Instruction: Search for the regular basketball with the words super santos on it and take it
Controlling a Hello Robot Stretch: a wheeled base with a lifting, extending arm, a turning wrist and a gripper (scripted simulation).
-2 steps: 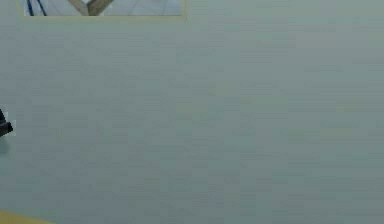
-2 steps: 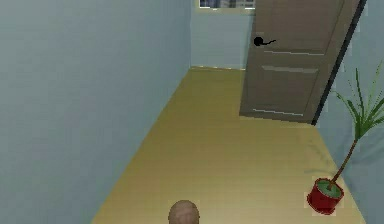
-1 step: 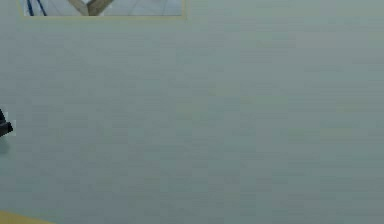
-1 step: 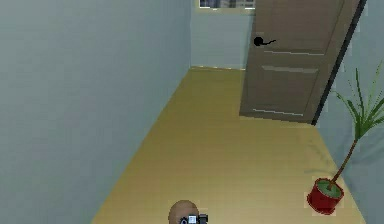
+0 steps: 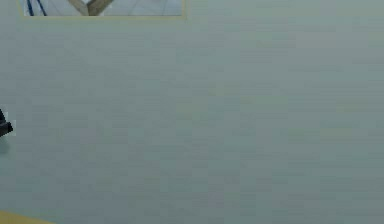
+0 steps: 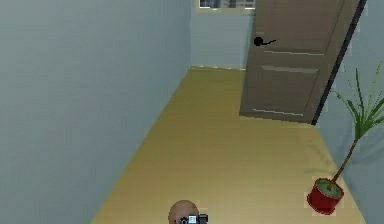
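- Forward view: bot is nose-on to a bare grey-blue wall (image 5: 200, 120). The bottom edge of a framed picture (image 5: 100, 6) sits up top and a small dark object (image 5: 4, 126) at the left edge is too cut off to identify. Nothing ball-like that way.
- Arm side view: hallway with a yellow wood floor (image 6: 200, 130). At the far right is an open brown door (image 6: 295, 60) with a dark handle (image 6: 262, 42), and a window (image 6: 225, 4) is at the far end.
- A potted plant (image 6: 340, 150) in a red pot stands near the door, well apart from the arm.
- Task's thing: a round brown blob (image 6: 181, 211) at the bottom edge of the arm side view, around the middle. Shape and colour fit a basketball, and I'd take it for the target. Lettering is too small to confirm.
- The gripper (image 6: 196, 218) is the dark bit with pale marks hard against the blob's right side, right at the frame edge.
- Fingers: can't tell their state from here.
- Hold: can't tell either. The blob is at the gripper, but whether it hangs clear of the floor or rests on it isn't resolvable.
- Progress, my read: the search looks done, since the ball candidate is at the arm. The take is either in hand or just made, unconfirmed.
- Left to do: verify the grasp with the ball seen clear of the floor, and confirm it's the right ball.
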